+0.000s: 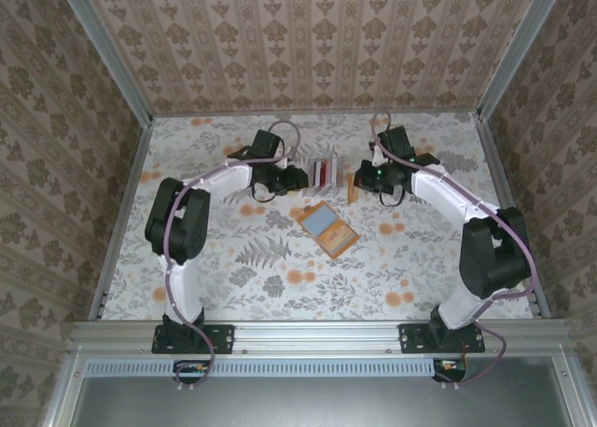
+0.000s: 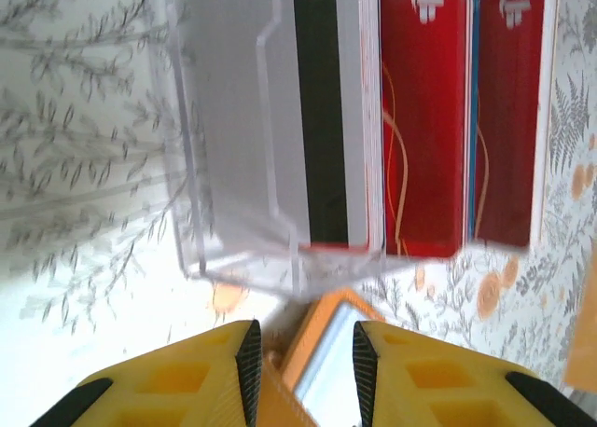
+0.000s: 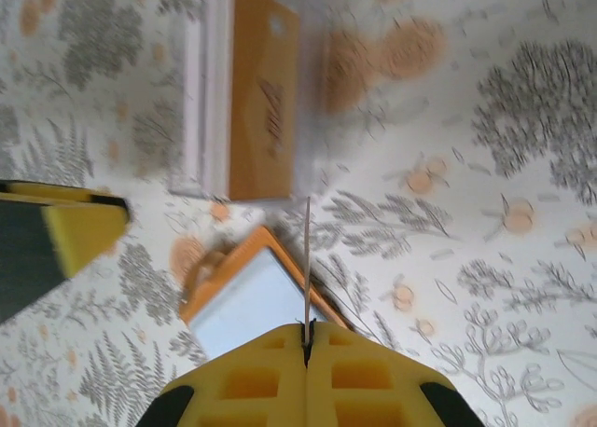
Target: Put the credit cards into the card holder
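Slippage or a missed pocket is judged possible: the thin, stiff credit card (image 3: 307, 254) is pinched by one edge only in the right gripper (image 3: 307, 334). The left gripper (image 2: 303, 352) is held spread, empty, by the clear plastic rack (image 2: 233, 166). The flat orange card holder (image 1: 327, 227) is laid open, pale-lined, near it

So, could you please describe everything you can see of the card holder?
The card holder is a thin orange case with a pale grey-blue inside. It lies open and flat on the table, turned diagonally, close by the clear rack, on its near side. Only the table seems to touch it.
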You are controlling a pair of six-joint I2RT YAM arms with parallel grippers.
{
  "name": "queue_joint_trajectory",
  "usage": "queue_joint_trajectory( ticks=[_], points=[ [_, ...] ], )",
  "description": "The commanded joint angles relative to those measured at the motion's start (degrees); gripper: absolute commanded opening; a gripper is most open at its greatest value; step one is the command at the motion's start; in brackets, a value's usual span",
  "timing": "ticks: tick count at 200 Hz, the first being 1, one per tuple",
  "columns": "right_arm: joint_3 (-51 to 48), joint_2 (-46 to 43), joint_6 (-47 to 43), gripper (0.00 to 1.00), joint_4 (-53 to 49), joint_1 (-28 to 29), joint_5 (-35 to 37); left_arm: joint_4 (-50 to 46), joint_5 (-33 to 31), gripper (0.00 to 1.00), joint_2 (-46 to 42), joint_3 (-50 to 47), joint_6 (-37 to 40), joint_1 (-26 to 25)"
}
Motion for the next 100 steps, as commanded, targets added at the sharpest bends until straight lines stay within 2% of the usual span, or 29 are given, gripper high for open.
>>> queue_joint_trajectory(
  ticks=[1,47,100],
  points=[
    [-3.61,-0.88,1.84,0.03,4.45,-0.56,0.15,1.49,-0.59,0.34,-2.26,-4.19,0.52,-0.53],
    [-9.60,2.74,6.72,0.03,15.79,-0.63,1.87,3.10,-0.95,0.34,-3.22,-9.52,-0.17,-1.41],
    [-11.99,6.30,10.89,0.02,24.79,-0.92,4.08,2.62,-3.34,0.34,-5.44,-10.44,-0.06,-1.46]
  ],
)
